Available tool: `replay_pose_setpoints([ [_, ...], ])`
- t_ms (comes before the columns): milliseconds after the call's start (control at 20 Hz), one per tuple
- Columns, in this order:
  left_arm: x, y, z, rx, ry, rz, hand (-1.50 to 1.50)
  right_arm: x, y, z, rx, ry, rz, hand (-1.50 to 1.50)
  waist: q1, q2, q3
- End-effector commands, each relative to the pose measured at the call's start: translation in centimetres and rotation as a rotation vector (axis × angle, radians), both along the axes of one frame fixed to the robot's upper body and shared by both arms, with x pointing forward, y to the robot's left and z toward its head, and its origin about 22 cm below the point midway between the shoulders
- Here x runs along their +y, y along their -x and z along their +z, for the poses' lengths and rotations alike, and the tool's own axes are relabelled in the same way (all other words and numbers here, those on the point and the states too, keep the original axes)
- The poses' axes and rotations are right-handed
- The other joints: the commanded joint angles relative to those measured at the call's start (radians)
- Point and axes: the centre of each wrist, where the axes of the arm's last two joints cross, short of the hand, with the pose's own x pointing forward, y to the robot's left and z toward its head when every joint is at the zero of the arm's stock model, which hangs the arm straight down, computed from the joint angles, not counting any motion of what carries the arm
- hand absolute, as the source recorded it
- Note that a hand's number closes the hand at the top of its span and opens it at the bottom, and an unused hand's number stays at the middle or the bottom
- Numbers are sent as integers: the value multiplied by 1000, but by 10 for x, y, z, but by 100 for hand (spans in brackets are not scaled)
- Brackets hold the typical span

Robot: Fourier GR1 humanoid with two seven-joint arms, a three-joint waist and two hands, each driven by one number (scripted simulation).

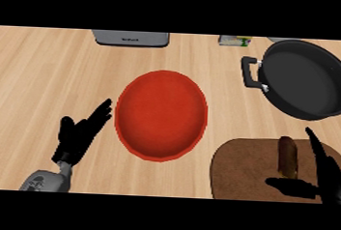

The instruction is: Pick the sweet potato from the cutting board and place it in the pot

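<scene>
A brown sweet potato [287, 156] lies lengthwise on the dark brown cutting board [246, 171] at the lower right. My right hand [326, 178] is open around it: the straight fingers run along its right side and the thumb reaches in below its near end. The black pot [303, 79] with side handles stands at the upper right, beyond the board. At the lower left my left hand [80, 132] rests open over the wooden counter, fingers pointing up and right.
A red plate [161, 114] sits in the middle, between the left hand and the board. A grey appliance [130, 38] stands at the far edge, and a small green and white object [235, 40] lies near the pot.
</scene>
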Motion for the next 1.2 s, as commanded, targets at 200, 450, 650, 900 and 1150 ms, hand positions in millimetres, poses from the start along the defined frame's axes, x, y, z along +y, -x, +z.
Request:
replay_pose_setpoints([
  [200, -18, -11, 13, 12, -5, 5, 0, -30, -24, -37, -8, -49, 25, 150, 2, 1, 0],
  [450, -6, 1, -7, 1, 1, -2, 0, -25, 5, -54, -5, -4, 96, 150, -1, 1, 0],
  [650, -19, 8, 6, -13, 15, -15, 0, -33, 4, -65, -35, -36, 88, 150, 4, 0, 0],
  [900, -27, 15, 3, 1, 9, 5, 0, -30, 3, -75, -160, -14, 136, 150, 7, 0, 1],
  [1150, -17, -1, 11, -17, 4, -37, 0, -94, -37, -14, -249, -274, 432, 150, 64, 17, 18],
])
